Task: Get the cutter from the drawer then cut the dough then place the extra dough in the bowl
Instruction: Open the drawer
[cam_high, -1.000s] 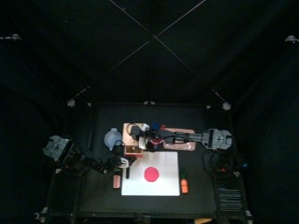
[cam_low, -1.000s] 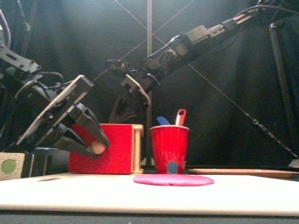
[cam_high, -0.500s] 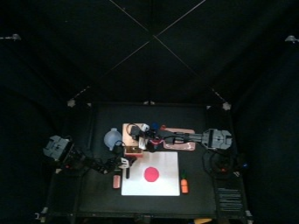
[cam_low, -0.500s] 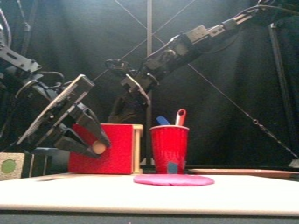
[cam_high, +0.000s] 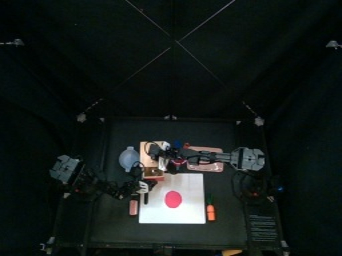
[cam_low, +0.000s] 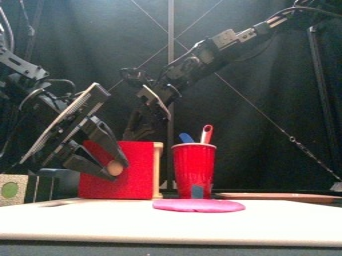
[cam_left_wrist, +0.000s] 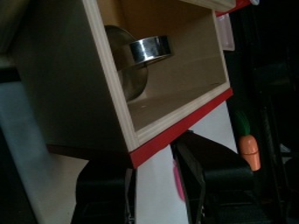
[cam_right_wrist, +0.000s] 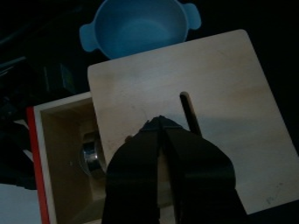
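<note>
top view dim, only the white board (cam_high: 152, 213) lit from above; the cutter (cam_left_wrist: 149, 49) glints; both wrist views blur close up.

Drawer (cam_left_wrist: 176, 83) open toward left gripper (cam_left_wrist: 155, 171), front just ahead of it; cutter (cam_left_wrist: 149, 48) inside drawer. Board (cam_high: 191, 186) below left gripper, dough (cam_high: 171, 198) on board. Box (cam_right_wrist: 222, 79) top under right gripper (cam_right_wrist: 163, 129); bowl (cam_right_wrist: 140, 26) beyond it, beside box, off board.

My left gripper (cam_left_wrist: 152, 157), angled steeply downward, has its jaws parted, while my right gripper (cam_right_wrist: 165, 124), reaching past centre, has its jaws pressed together.
</note>
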